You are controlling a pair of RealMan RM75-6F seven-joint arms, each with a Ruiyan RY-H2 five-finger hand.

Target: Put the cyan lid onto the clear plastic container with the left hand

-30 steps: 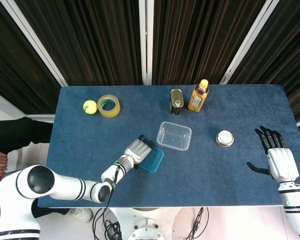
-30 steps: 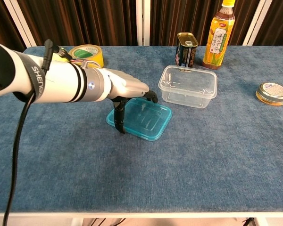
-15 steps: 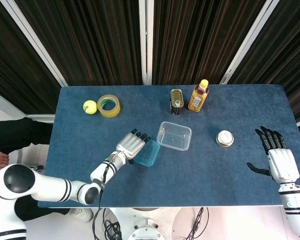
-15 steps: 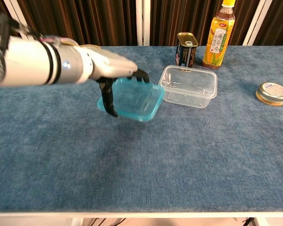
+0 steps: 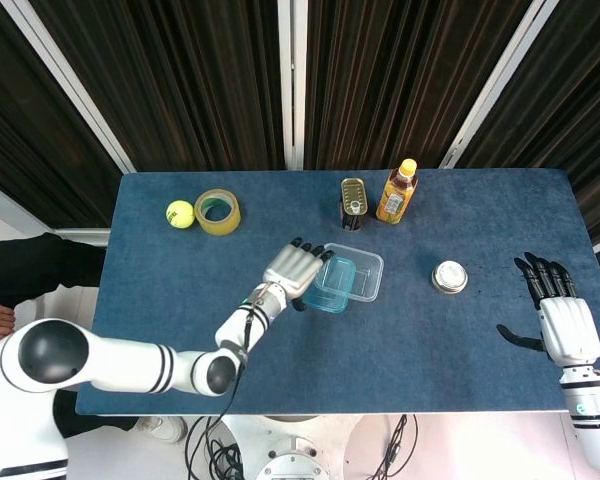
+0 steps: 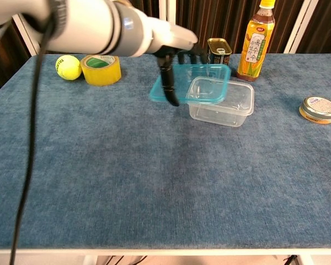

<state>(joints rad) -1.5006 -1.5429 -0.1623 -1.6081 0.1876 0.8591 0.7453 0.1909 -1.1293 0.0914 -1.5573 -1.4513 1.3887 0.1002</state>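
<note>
The left hand (image 6: 174, 44) grips the cyan lid (image 6: 191, 83), holding it in the air over the left part of the clear plastic container (image 6: 223, 102). Far behind stands an orange bottle (image 6: 256, 41) with a Korean label I can't read. The right hand (image 5: 560, 320) hovers open with fingers spread, at the table's (image 6: 154, 182) right edge.

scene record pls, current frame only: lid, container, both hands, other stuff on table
cyan lid: held in the air, partly over the container's left part, not seated
clear plastic container: open, on the table
left hand: grips the lid
right hand: holds nothing, fingers apart, at the right table edge
others: tennis ball, tape roll, tin can, drink bottle, small round tin
</note>
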